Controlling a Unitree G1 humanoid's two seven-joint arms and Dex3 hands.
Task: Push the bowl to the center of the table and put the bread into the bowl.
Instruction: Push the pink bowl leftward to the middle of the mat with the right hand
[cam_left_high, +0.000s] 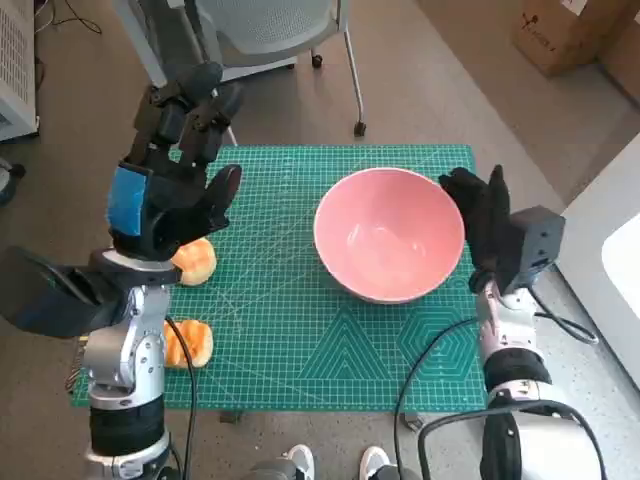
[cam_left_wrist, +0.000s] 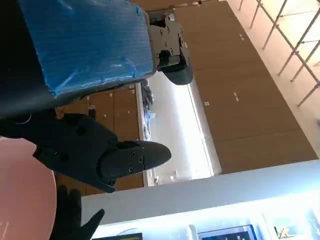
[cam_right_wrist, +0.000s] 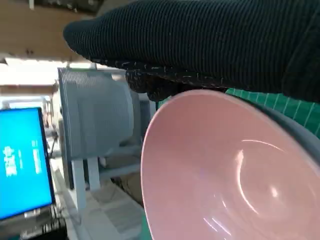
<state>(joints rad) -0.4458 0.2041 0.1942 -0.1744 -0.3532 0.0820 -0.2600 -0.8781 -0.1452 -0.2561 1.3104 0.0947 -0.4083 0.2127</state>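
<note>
Bowl (cam_left_high: 390, 235) is sitting empty right of the mat's (cam_left_high: 300, 330) middle, right robot hand (cam_left_high: 482, 215) touching its rim, holding nothing. Left robot hand (cam_left_high: 175, 185) is hovering open over two bread rolls (cam_left_high: 195, 262) at the tabletop's left edge.

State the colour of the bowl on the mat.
Pink; the bowl shows best in the head view.

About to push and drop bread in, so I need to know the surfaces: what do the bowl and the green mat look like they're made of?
The bowl looks like glossy plastic or glazed ceramic, I can't tell which: smooth pink inside with bright reflections. The mat looks like a matte rubbery cutting mat: flat green, printed with a white grid and diagonal lines, no shine.
</note>
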